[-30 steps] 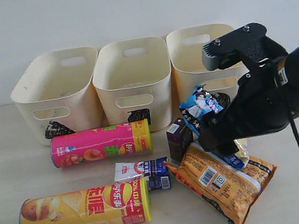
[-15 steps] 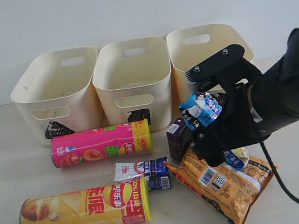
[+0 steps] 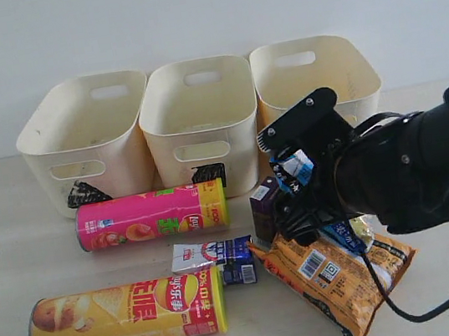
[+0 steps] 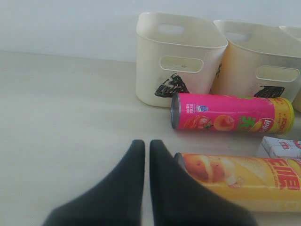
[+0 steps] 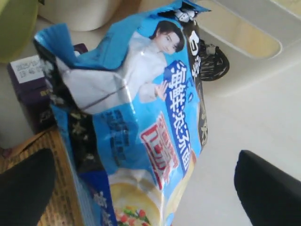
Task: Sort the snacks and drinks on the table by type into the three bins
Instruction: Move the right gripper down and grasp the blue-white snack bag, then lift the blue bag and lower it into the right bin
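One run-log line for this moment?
right gripper open, straddling blue-white bag on orange bag | left gripper shut, holding nothing

The left bin [image 3: 84,130], the middle bin [image 3: 197,117] and the right bin [image 3: 313,79] are all cream, each with a black scribble on its front. The pink tube [image 3: 151,215] has a yellow end, a green patch and peach-coloured fruit; the yellow tube [image 3: 128,315] shows red lettering and golden chips. The dark purple carton [image 3: 268,204] has a small white label, and the other carton [image 3: 212,256] is white and blue. The orange bag [image 3: 342,277] carries white barcode labels. The blue-white bag [image 5: 141,122] bears a figure in white, red characters and black edging. The left gripper [image 4: 146,146] and the right gripper [image 5: 146,181] are black. The table [image 3: 21,274] is pale beige, the wall [image 3: 184,13] off-white.
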Action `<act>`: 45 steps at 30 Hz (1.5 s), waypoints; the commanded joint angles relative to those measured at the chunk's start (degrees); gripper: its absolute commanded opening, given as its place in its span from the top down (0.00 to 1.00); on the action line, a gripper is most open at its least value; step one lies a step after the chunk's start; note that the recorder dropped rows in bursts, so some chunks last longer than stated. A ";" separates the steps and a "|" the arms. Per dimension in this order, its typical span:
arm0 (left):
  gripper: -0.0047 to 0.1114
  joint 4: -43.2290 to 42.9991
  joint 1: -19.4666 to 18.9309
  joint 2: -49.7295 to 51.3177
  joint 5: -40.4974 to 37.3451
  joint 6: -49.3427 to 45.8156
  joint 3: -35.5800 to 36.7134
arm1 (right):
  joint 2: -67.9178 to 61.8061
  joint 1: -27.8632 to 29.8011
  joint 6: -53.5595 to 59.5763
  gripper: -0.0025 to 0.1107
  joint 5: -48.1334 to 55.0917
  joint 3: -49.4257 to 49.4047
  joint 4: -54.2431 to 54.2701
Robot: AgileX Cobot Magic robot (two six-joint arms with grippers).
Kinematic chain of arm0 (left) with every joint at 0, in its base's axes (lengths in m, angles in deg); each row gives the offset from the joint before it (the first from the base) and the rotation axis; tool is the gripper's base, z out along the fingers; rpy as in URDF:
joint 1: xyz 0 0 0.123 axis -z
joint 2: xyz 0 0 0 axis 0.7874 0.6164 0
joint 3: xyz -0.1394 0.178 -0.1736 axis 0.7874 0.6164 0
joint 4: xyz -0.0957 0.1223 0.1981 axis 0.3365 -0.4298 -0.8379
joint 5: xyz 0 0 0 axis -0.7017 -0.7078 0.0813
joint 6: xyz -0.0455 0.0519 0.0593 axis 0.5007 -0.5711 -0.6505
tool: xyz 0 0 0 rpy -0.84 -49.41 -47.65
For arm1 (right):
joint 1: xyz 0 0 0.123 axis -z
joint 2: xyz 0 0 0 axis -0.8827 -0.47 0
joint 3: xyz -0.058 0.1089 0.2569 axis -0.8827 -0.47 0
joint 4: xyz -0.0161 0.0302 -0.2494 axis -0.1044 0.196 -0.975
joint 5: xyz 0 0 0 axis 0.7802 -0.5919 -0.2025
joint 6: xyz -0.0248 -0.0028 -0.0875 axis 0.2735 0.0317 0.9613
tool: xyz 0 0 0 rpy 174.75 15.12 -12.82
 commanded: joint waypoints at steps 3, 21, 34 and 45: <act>0.92 0.48 -0.13 0.19 0.08 0.53 -0.12 | -6.40 0.10 -14.30 0.15 2.65 0.27 -17.13; 0.92 0.48 -0.13 0.19 0.08 0.53 -0.12 | -3.78 0.10 -24.72 0.98 2.11 0.25 -17.26; 0.92 0.48 -0.13 0.19 0.08 0.53 -0.12 | 12.89 -0.01 6.87 0.98 1.02 0.25 20.37; 0.92 0.48 -0.13 0.19 0.08 0.53 -0.12 | 27.65 0.09 15.79 0.98 0.76 1.16 25.69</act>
